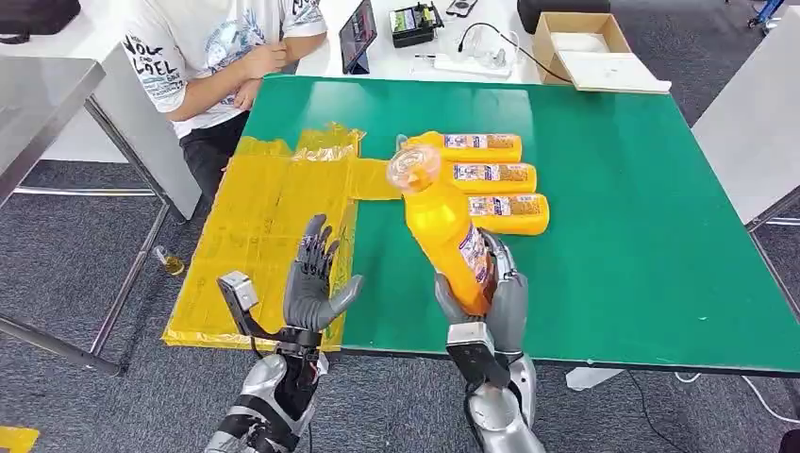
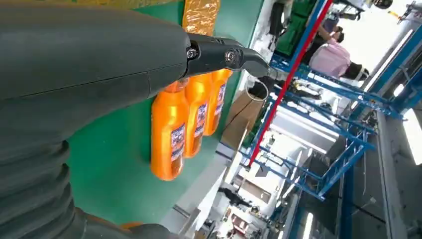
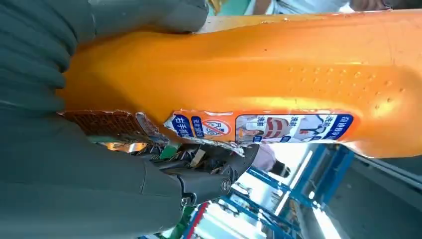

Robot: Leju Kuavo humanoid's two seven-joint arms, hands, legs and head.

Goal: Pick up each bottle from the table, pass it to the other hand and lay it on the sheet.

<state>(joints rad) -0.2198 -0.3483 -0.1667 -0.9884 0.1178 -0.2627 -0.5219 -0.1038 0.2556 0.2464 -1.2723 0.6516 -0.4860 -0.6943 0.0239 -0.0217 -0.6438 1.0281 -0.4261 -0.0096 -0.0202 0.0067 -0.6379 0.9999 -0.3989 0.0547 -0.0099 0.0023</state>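
A crinkled yellow plastic sheet (image 1: pixel 259 236) lay over the left part of the green tabletop (image 1: pixel 641 217), hanging a little past the near edge, presumably spread there as the landing place for the bottles. Above its near right corner the robot's left hand (image 1: pixel 314 283) was raised with its palm turned toward the right and its fingers (image 1: pixel 316 247) spread apart, holding nothing (a waiting pose, as I judged it, set to receive the pass).

Just to the right, the right hand (image 1: pixel 486 294) gripped the lower body of a glossy orange plastic bottle with a blue-and-white label (image 1: pixel 443 222), lifted off the table and tilted so that its cap end leaned up and leftward toward the open palm. In the right wrist view the thumb and dark fingers (image 3: pixel 209 172) wrapped the bottle's body at the label; how firmly they bore on it was hard to tell.

Beyond, 3 more orange bottles (image 1: pixel 491 179) lay on their sides in a neat row, touching, near the table's middle, still to be handled.

Farther back, a seated person in a white printed T-shirt (image 1: pixel 203 57) rested folded arms at the far left corner.
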